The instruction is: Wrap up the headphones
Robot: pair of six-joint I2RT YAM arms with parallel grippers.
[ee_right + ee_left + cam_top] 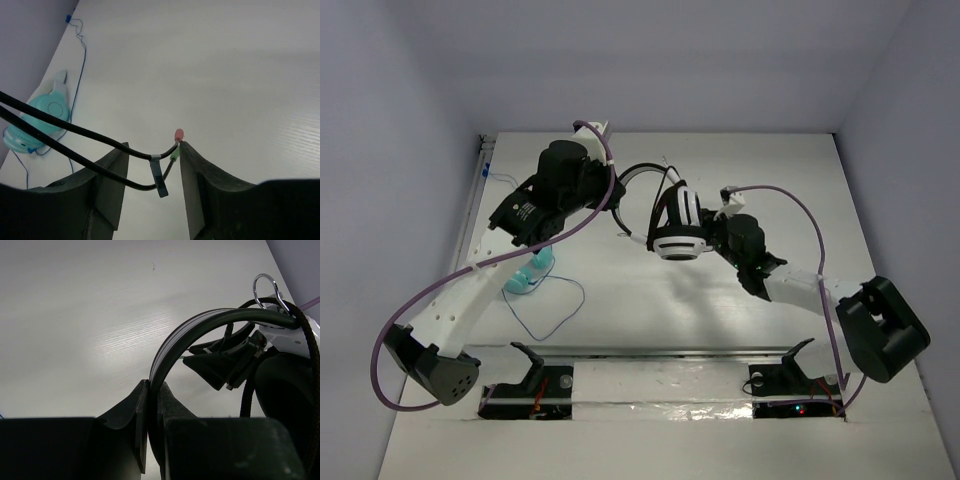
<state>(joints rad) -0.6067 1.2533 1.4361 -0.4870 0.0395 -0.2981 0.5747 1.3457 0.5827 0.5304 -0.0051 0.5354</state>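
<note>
Top external: headphones (677, 228) are mid-table (720, 330), earcups (676, 243) stacked close, headband (642, 171) arcing off to the view's left. Can't tell if they rest on the surface or hang just above it. Fingertips of both grippers are hidden here, L pair under its own body and R pair behind the earcups, so this view gives no jaw state. The thin cable is lost against the black parts.

L wrist: left gripper (152, 390) is clamped tight on the headband's edge, no gap showing, w/ the band curving up and over to the right. Earcup side is dark and cut off at the frame edge. A small metal ring (266, 287) shows above it; what it hangs from is unclear.

R wrist: right gripper (152, 149) has jaws roughly half apart, pinching nothing. Two strands of black cable (75, 131) enter from the left edge and run through the gap. The plugs (176, 145), one pink-tipped and one green, lie against the inner face of the right-hand finger. A small grey tag (158, 177) dangles from the cable. Teal object (44, 116) w/ thin blue cord (80, 65) lies well apart, near the wall.
</note>
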